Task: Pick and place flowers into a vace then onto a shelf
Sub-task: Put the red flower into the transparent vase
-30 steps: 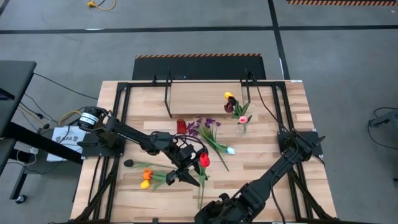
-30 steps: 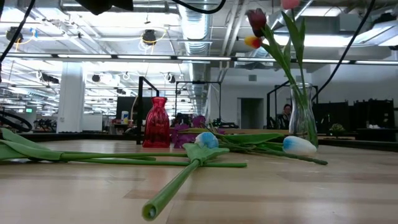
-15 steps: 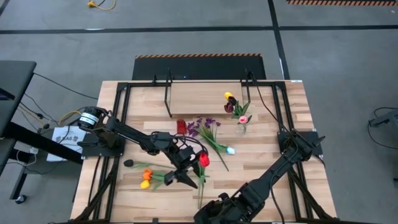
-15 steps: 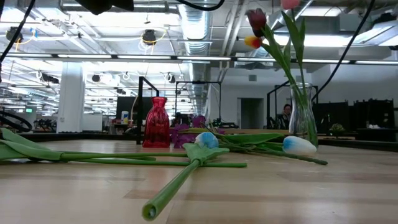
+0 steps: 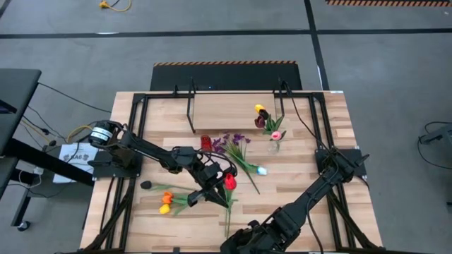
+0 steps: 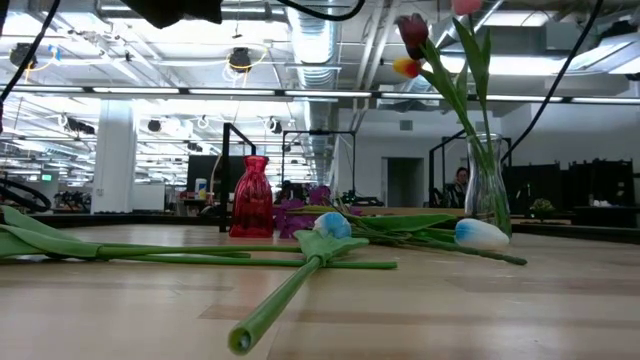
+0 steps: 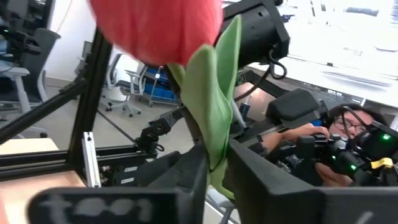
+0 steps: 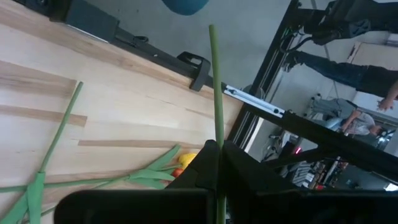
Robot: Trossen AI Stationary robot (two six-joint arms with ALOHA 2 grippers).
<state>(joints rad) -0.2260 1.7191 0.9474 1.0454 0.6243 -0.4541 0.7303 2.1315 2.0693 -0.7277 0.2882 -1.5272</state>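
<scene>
My left gripper (image 5: 212,190) closes in from a wide spread to a pinch on the green stem just below the red tulip (image 5: 229,181); in the left wrist view its fingers (image 7: 264,180) now squeeze the stem and leaf with the red bloom right above them. In the high view the left arm pulls back a little toward its base and the gripper sits slightly farther from the near table edge than a second ago. The red tulip's head shifts with it, a touch to the left.
</scene>
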